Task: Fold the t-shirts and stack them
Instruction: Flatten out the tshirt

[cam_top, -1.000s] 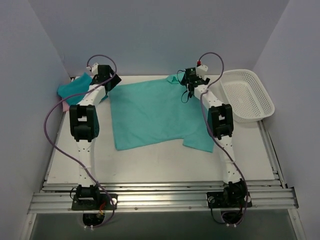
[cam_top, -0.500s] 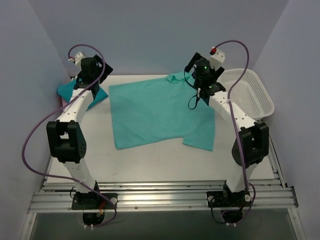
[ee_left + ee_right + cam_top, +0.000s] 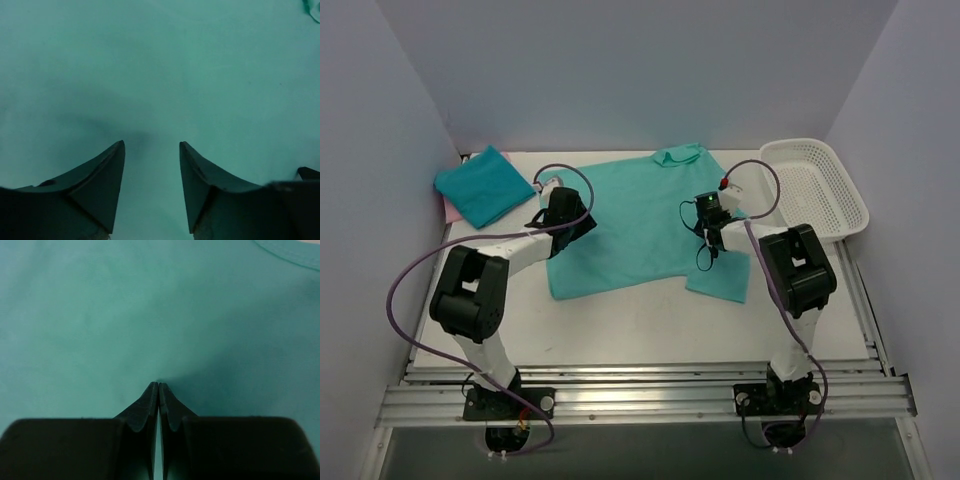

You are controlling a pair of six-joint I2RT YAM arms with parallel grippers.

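A teal t-shirt (image 3: 630, 225) lay spread flat mid-table. The left gripper (image 3: 151, 150), jaws apart, sat low over its left side. The right gripper (image 3: 158, 387), tips closed, met its right side. The cloth looked soft, light and limp, likely best pinched at a hem or corner.

A teal t-shirt (image 3: 632, 225) lies spread flat, directly under both grippers. Its left edge is beneath the left gripper (image 3: 572, 212), and its right side is beneath the right gripper (image 3: 708, 212). One sleeve (image 3: 677, 155) lies beyond and between them, and the other (image 3: 720, 282) reaches nearer than the right gripper. Well to the far left of the left gripper, a folded teal t-shirt (image 3: 482, 185) rests on a pink one (image 3: 448, 208), of which only an edge shows.
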